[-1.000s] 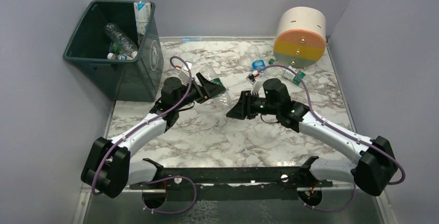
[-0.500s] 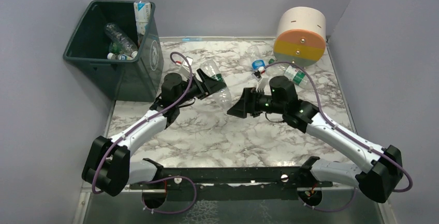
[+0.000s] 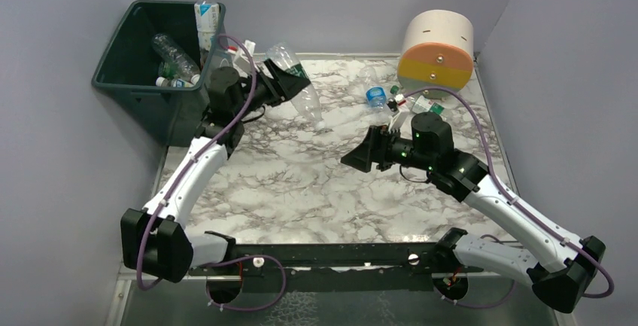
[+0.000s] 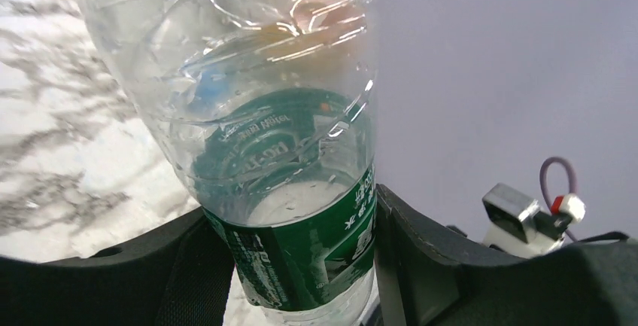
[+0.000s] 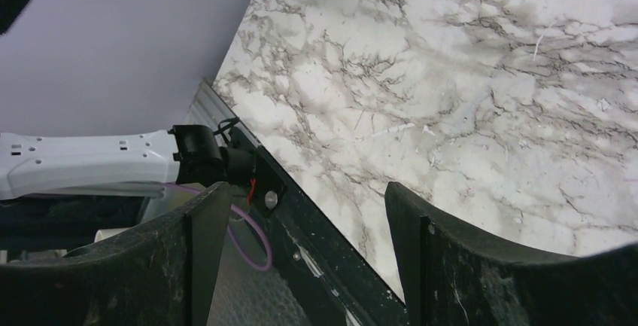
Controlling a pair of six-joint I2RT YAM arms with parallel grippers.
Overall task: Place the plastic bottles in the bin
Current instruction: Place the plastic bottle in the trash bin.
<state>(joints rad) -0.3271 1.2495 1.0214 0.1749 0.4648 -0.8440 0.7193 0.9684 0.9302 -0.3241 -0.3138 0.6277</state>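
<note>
Beside the bin [image 3: 143, 86], the left gripper [image 3: 284, 77] clamps a clear bottle [image 3: 305, 96] at its green label band. The bottle is judged light, thin-walled, crushable and slick. Meanwhile the right gripper [image 3: 365, 154] stands open, empty.

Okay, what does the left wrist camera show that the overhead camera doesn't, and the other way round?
Only the left wrist view: the held bottle up close, with white printing on its green label, droplets inside its clear wall, and fingers pressing either side.
Only the overhead view: the bin with bottles inside, the striped cylinder, loose bottles near it, and the right tool, open and empty.
Both: that bottle shut in the left tool, and the marble table.
</note>
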